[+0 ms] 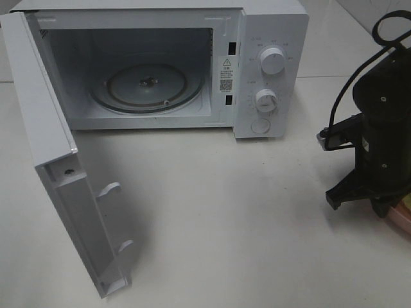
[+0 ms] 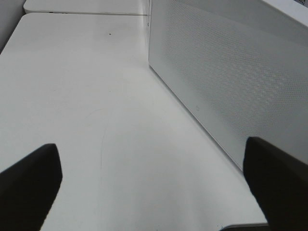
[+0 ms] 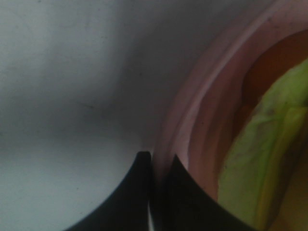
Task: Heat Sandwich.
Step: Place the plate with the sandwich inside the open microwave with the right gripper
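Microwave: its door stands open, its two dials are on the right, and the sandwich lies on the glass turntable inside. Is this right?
One thing is wrong: the glass turntable is bare in the exterior high view. The sandwich lies on the pink plate, as the right wrist view shows. The rest holds.

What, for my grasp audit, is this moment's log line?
microwave door open | left gripper open | right gripper shut on rim of pink plate | sandwich on plate

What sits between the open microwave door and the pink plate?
Bare table, nothing on that stretch, per the exterior high view. Microwave door at left, pink plate far right.
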Motion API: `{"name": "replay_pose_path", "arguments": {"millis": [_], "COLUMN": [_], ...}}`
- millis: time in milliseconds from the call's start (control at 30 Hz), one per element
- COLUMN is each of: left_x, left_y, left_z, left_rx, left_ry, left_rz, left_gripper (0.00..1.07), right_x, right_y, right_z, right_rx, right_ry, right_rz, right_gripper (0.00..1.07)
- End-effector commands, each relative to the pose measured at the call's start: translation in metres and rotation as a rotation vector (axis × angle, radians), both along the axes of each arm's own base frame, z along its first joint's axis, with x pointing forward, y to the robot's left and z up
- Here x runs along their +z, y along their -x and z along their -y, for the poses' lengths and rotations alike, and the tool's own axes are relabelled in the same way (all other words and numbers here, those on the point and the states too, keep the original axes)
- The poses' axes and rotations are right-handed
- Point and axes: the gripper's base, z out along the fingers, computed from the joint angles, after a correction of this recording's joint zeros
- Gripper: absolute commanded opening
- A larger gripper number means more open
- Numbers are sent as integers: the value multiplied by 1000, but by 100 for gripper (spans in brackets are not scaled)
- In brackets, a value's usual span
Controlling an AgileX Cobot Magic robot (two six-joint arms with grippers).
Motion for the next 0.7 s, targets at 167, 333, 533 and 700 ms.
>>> {"name": "replay_pose_path", "arguments": {"millis": [167, 333, 533, 700], "left_x": [0, 0, 0, 0], "left_y": [3, 3, 3, 3], "left_z": [1, 1, 1, 1], "left_rx": [-7, -7, -7, -7], "left_ry": [6, 6, 6, 6], "left_rz": [23, 23, 23, 23], "left_gripper": [97, 97, 97, 97], "right_x": [16, 27, 34, 40], "right_y": [10, 22, 40, 51], "right_z": [-13, -16, -20, -26], "right_rx": [61, 85, 125, 161], "right_ry": [39, 31, 26, 28], "right_rz": [8, 32, 38, 44], "right_gripper": [0, 0, 0, 0]}}
